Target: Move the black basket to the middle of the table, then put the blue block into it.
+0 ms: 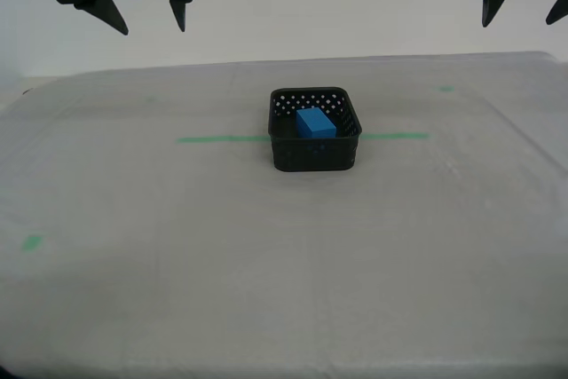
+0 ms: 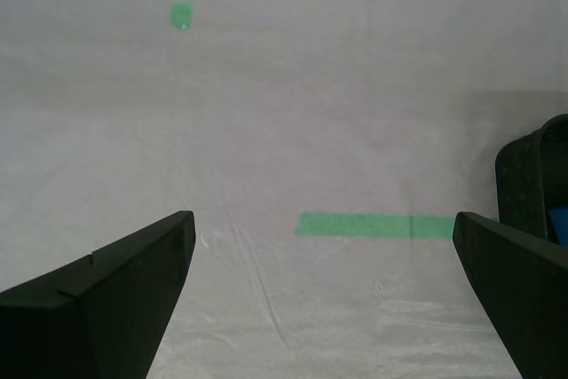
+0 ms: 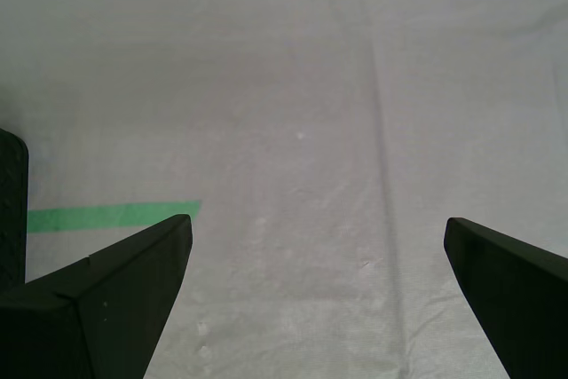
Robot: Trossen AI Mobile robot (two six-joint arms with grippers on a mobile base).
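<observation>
Blue block (image 1: 315,123) is seen lying inside the black basket (image 1: 315,153), set mid-table (image 1: 133,290) on the green tape line (image 1: 222,139). Both grippers (image 2: 324,299) (image 3: 318,295) are held wide open, empty, raised well clear; nothing further seems needed.

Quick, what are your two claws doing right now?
My first gripper: open, holding nothing, above the table.
My second gripper: open, holding nothing too.
</observation>
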